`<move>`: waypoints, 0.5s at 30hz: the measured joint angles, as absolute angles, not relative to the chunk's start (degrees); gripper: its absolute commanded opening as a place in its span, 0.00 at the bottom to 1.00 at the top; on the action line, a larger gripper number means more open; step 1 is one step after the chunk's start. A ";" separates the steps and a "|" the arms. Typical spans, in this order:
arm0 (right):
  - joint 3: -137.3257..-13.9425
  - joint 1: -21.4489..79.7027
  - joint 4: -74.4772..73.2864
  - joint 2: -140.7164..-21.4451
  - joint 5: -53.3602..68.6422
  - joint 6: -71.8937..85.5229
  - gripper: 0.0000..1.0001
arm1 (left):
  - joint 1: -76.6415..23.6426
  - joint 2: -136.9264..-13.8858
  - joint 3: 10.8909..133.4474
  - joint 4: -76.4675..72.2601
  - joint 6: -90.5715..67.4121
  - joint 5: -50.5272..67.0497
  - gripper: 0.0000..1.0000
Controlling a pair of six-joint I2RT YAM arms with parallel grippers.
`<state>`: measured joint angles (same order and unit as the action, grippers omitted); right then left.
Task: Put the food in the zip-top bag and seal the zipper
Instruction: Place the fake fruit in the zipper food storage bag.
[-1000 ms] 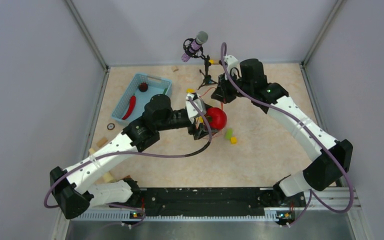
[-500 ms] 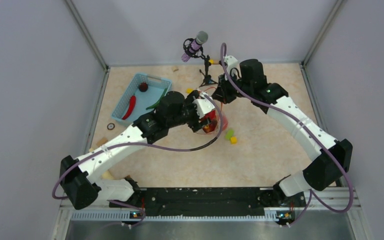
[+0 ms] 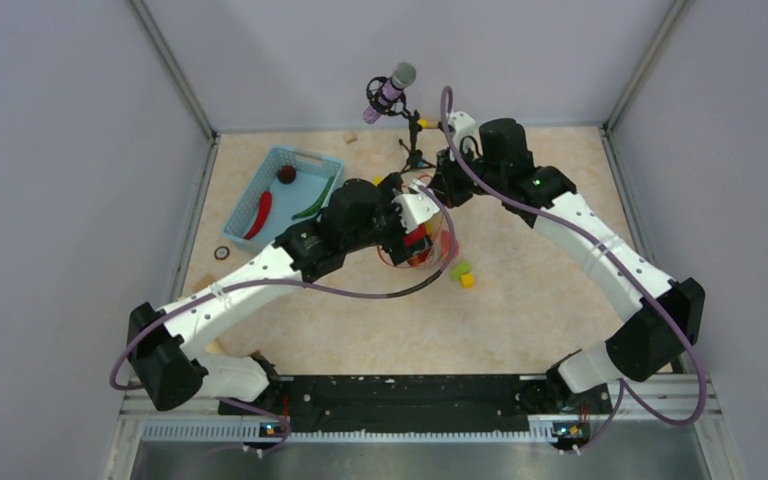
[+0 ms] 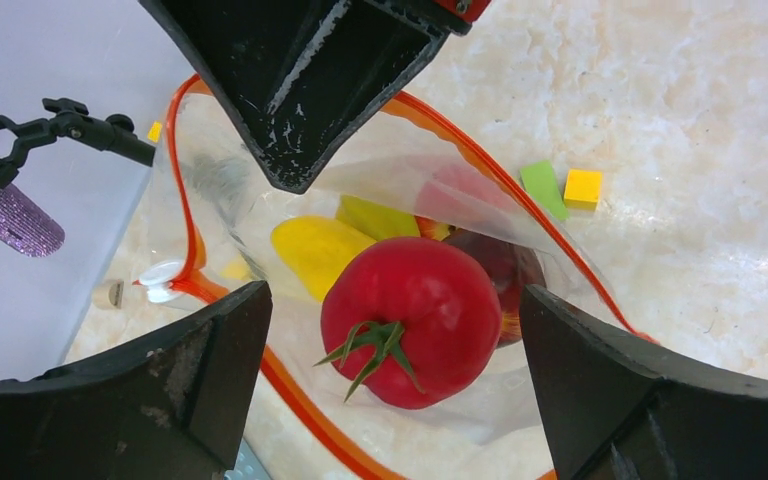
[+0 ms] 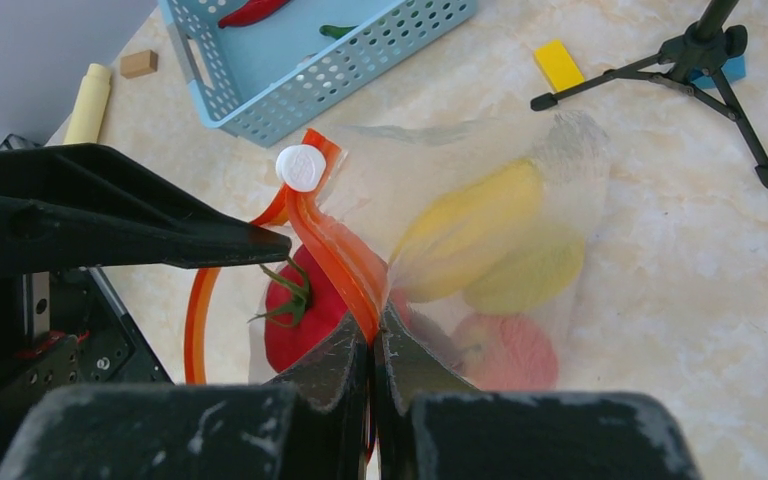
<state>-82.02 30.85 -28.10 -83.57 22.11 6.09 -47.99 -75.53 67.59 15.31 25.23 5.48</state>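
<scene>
The clear zip-top bag [image 3: 422, 252] stands open mid-table, its orange-red zipper [image 4: 188, 190] forming a loop. My right gripper [image 5: 371, 338] is shut on the zipper strip [image 5: 335, 245] and holds the mouth up; it shows in the top view [image 3: 447, 190]. My left gripper [image 4: 392, 300] is open just above the mouth, also in the top view [image 3: 415, 235]. The red tomato [image 4: 410, 320] lies loose in the mouth between the fingers, touching neither. A yellow banana [image 5: 470, 225], a yellow-green piece [image 5: 525, 275] and a pinkish-red fruit [image 5: 505, 350] are inside the bag.
A light-blue basket [image 3: 282, 160] at the back left holds a red chili [image 3: 260, 213], a green piece [image 3: 315, 205] and a dark brown piece [image 3: 286, 174]. Small green [image 3: 458, 268] and yellow [image 3: 467, 281] blocks lie right of the bag. A microphone tripod [image 3: 415, 150] stands behind.
My left gripper carried the tomato down and back over the bag mouth and opened; the tomato now lies in the bag. The right arm has not moved.
</scene>
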 measured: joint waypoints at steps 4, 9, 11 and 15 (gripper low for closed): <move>-82.00 30.85 -28.10 -83.57 21.93 6.07 0.00 | -48.34 -73.82 67.57 15.09 23.14 4.27 0.99; -82.00 30.85 -28.10 -83.57 21.02 6.07 0.00 | -48.53 -69.25 66.87 9.87 18.48 -3.29 0.98; -81.97 30.85 -28.10 -83.57 20.58 6.09 0.00 | -48.53 -68.82 67.53 8.34 16.32 -6.70 0.98; -81.60 30.85 -27.83 -83.50 18.87 6.26 0.00 | -48.53 -73.58 74.02 10.59 12.38 -11.22 0.98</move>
